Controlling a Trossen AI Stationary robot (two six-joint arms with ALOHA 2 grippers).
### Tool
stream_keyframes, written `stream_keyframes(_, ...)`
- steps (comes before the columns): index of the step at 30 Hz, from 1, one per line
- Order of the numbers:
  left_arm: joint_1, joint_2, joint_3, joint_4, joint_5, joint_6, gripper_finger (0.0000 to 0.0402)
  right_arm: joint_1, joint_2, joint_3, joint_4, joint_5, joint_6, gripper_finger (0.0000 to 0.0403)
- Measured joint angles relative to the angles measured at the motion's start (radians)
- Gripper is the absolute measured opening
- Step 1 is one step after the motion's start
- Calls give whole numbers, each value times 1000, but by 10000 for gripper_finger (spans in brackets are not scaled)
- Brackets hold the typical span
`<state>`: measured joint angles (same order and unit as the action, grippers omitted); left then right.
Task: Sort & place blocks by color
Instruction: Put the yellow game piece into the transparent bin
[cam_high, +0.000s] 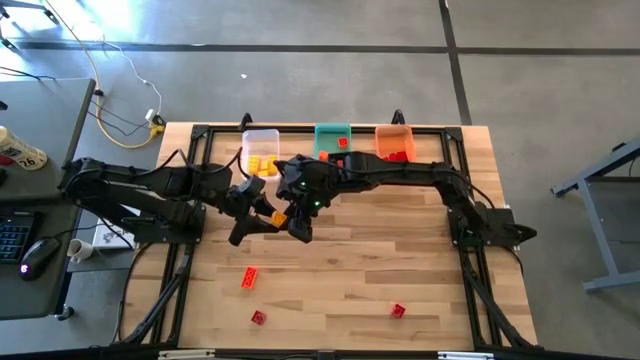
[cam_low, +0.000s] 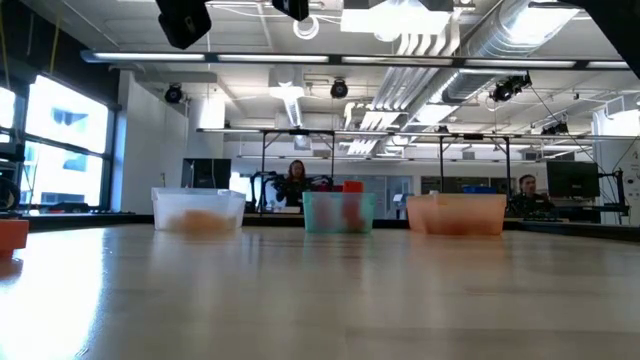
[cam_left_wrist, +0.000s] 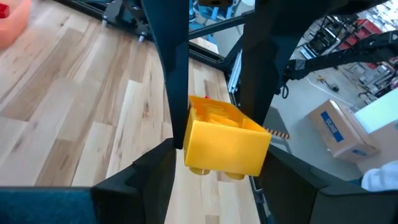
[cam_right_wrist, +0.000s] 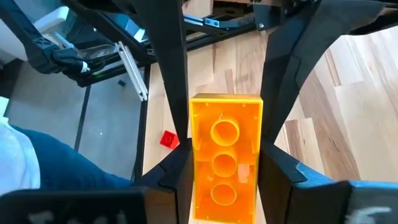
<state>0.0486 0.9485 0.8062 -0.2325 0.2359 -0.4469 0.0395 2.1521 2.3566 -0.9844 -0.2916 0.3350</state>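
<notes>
My left gripper (cam_high: 258, 203) is part open around the end of a yellow brick (cam_left_wrist: 224, 140) above the middle of the table. My right gripper (cam_high: 292, 220) is just to its right, shut on the same brick (cam_right_wrist: 224, 158), which also shows in the high view (cam_high: 279, 216). Three loose red bricks lie flat on the near part of the table: one (cam_high: 249, 277), another (cam_high: 259, 318) and a third (cam_high: 398, 311). One of them shows in the right wrist view (cam_right_wrist: 168, 139). My left gripper has the yellow brick between its two part-open fingers (cam_left_wrist: 177, 93), not yet pinching it. The brick is lifted clear of the table and tilted, with round studs showing on its lower face (cam_left_wrist: 214, 171). My right gripper pinches the yellow brick by its two long sides (cam_right_wrist: 194, 155) between its two fingers (cam_right_wrist: 171, 93). The fingers run along the brick. The brick is lifted clear of the table, and its hollow underside with three round tubes faces the wrist camera.
Three bins stand in a row at the far edge: a clear bin (cam_high: 260, 150) with yellow bricks, a teal bin (cam_high: 333, 140) with a red piece, and an orange bin (cam_high: 395, 143) with red bricks. Black frame rails run along the table's sides. People sit in the room beyond.
</notes>
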Motion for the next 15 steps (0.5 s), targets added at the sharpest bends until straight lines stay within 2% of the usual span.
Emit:
stream_keyframes(8, 1, -2, 4, 8, 3, 1, 200, 7, 6, -5, -56, -10, 8, 112)
stream_keyframes(15, 0, -2, 4, -4, 26, 4, 200, 10, 6, -5, -15, -8, 7, 112)
